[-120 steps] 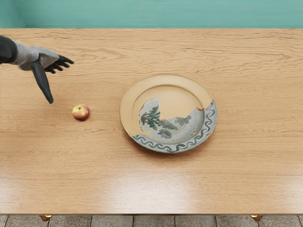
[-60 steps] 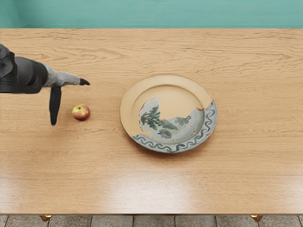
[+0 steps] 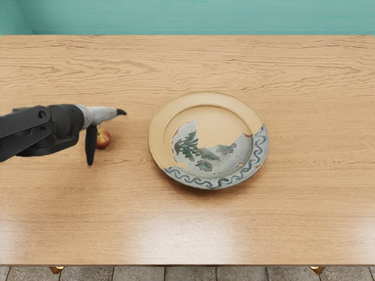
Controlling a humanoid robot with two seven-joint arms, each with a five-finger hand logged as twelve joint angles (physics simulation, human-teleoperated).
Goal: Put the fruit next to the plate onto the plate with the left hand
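- A round ceramic plate (image 3: 161,120), tan-glazed with a blue-green leaf and wave pattern, is pictured at the middle of a light wooden surface (image 3: 187,222); nothing is seen lying on it.
- A small red-and-yellow apple (image 3: 105,139) is shown resting on the surface to the left of the plate, apart from its rim, with bare wood visible between the two.
- The grey-and-black left hand (image 3: 96,115) is seen poised over the apple, its arm entering from the left edge. The fingers are stretched out toward the plate and the thumb (image 3: 91,146) is hung down well apart from them, just at the apple's left side. Nothing is held.
- Whether the thumb is touching the fruit cannot be told from this view.
- The right hand is not shown.
- The apple is judged to be light, firm and smooth-skinned. Being round, it is likely to be rolled away if it is nudged from one side only.
- A hold across its widest part is judged best, with the thumb kept at the left side and the fingers brought down on the right, so that the fruit is pinned from both sides before being lifted.
- The plate is judged hard and breakable, so a gentle set-down is called for.
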